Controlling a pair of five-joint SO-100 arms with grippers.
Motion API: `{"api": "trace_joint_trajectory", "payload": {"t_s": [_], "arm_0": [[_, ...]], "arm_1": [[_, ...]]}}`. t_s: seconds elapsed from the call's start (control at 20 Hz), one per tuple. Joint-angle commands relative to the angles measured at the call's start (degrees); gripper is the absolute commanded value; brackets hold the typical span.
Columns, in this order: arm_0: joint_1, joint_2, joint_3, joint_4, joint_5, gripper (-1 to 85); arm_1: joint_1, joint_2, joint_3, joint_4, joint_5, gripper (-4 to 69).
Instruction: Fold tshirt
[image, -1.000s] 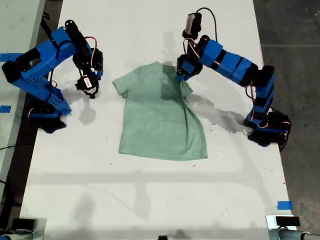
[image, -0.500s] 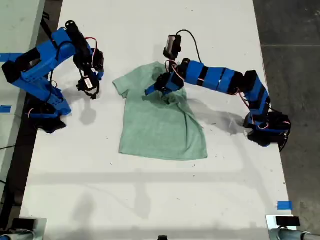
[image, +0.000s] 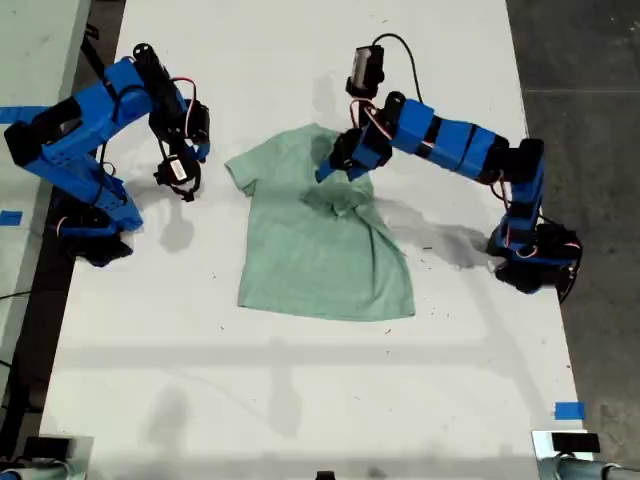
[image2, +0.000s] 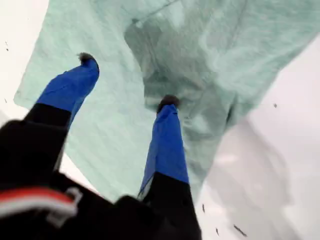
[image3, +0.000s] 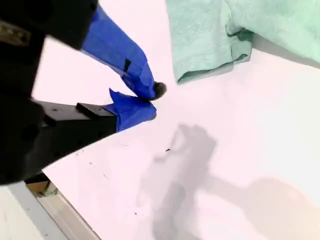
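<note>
Here the first gripper (image: 335, 168) reaches from the exterior view's right over the tshirt (image: 320, 250) lying mid-table (image: 300, 400), fingers spread above a bunched sleeve, while the second gripper (image: 180, 178), fingers closed on nothing, hangs beside the other sleeve.

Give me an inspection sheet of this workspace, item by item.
Surface: white table, small dark specks.
Job's things: tshirt lies mostly flat, one sleeve bunched over the chest.
Clutter: blue tape near the exterior view's lower right.
Grippers: my first gripper, tool open above the bunched cloth, holding nothing; my second gripper, tool shut and empty, over bare table beside the other sleeve.
Cables: black cable loops from the first wrist camera.
Surroundings: dark floor at the exterior view's right.
</note>
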Motion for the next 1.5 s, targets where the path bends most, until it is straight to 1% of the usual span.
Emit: {"api": "trace_joint_trajectory", "payload": {"t_s": [0.0, 0.1, 0.15, 0.25, 0.35, 0.4, 0.45, 0.6, 0.8, 1.1, 1.35, 1.45], "arm_0": [[0.2, 0.2, -1.1, -1.0, -0.1, 0.4], [-0.5, -0.1, -1.1, -1.1, 0.0, 1.0], [-1.0, -0.2, -1.1, -1.1, 0.0, 3.8], [-1.9, -1.8, -2.5, 0.4, 0.1, 19.5], [-2.4, -3.1, -3.3, 0.4, 0.7, 31.1], [-2.4, -3.3, -4.0, -0.4, 2.2, 35.3], [-2.5, -3.6, -4.7, -0.4, 2.4, 36.9], [-4.0, -3.7, -5.5, -0.7, 3.4, 39.8], [-4.7, -6.8, -6.7, -3.2, 4.7, 39.9], [-6.7, -18.4, -8.2, -9.4, 6.8, 40.1], [-10.1, -29.5, -8.2, -16.3, 6.7, 39.8], [-10.9, -35.4, -9.4, -18.5, 6.9, 38.4]], "arm_1": [[1.0, 11.8, 5.2, 3.0, -0.3, 20.2], [0.6, 17.9, 11.7, 3.0, 0.9, 20.1], [0.3, 21.0, 14.7, 2.9, 1.7, 19.9], [-0.5, 26.4, 19.8, 2.9, 3.0, 19.3], [-1.1, 30.4, 24.4, 2.8, 4.4, 18.5], [-1.4, 32.3, 26.7, 2.5, 5.0, 17.9], [-1.7, 33.9, 28.7, 2.4, 5.6, 17.3], [-2.1, 38.7, 33.0, 1.8, 6.8, 15.4], [-2.1, 42.2, 35.7, 1.6, 7.4, 15.2], [-3.2, 43.5, 36.7, 1.5, 8.1, 14.8], [-5.8, 47.8, 37.0, 3.3, 9.9, 14.8], [-7.0, 50.1, 38.6, 3.4, 11.0, 14.8]]}}
